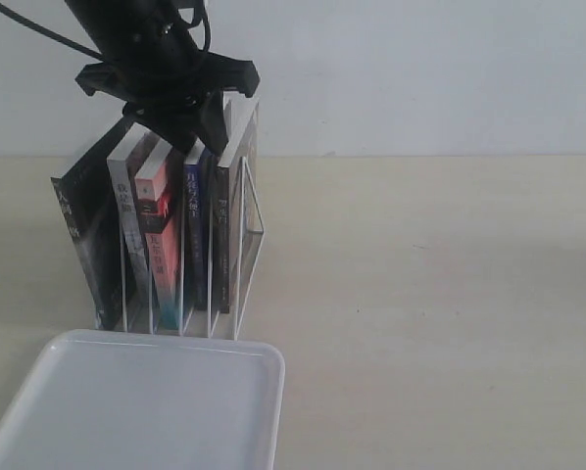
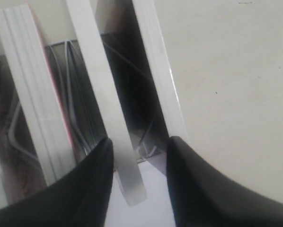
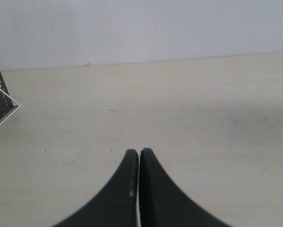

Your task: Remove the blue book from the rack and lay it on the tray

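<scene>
1. Blue-spined thin paperback [image 1: 197, 230] stood upright in the white wire rack [image 1: 255, 211], not lifted.
2. Left claw [image 2: 139, 146] straddled its top edge, jaws apart, seemingly unclamped; right claw [image 3: 139, 153] pinched shut.
3. White plastic tray [image 1: 156, 411] awaited; lifting and laying remained.

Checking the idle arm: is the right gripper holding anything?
No: the right gripper is shut, jaws pressed together with nothing between them, above the table.
</scene>
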Tool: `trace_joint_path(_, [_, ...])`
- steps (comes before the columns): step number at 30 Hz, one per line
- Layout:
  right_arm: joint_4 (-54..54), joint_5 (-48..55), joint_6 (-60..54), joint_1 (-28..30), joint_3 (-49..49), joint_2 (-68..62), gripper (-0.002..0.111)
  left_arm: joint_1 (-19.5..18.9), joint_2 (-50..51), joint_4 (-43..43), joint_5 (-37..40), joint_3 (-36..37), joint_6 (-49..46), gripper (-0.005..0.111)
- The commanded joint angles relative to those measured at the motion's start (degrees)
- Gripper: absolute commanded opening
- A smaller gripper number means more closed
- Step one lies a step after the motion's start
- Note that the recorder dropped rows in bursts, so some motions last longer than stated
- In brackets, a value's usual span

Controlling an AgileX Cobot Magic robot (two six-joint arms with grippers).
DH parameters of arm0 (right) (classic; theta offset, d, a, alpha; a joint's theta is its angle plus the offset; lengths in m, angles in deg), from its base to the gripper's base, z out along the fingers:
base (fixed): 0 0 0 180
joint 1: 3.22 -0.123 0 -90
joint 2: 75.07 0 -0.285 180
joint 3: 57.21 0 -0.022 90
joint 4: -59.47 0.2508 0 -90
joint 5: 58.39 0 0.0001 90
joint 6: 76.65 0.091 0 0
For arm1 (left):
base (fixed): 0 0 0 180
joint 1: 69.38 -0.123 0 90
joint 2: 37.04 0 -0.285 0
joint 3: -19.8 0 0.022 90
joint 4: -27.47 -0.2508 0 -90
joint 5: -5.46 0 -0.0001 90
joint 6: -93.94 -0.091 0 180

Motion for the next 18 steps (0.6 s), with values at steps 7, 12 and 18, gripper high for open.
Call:
trace_joint_path(7, [-0.15, -0.8, -0.04, 0.15, -0.05, 0.29, 0.0, 0.07, -0.65, -0.88, -0.03, -0.12, -0.24, 0.019])
trace_joint_path(12, [-0.15, -0.8, -0.04, 0.15, -0.05, 0.29, 0.0, 0.07, -0.65, -2.46, -0.03, -0.12, 0.02, 0.02])
trace_joint_path(18, [-0.15, -0.8, -0.04, 0.15, -0.05, 0.29, 0.0, 0.07, -0.65, -2.46, -0.03, -0.12, 0.02, 0.029])
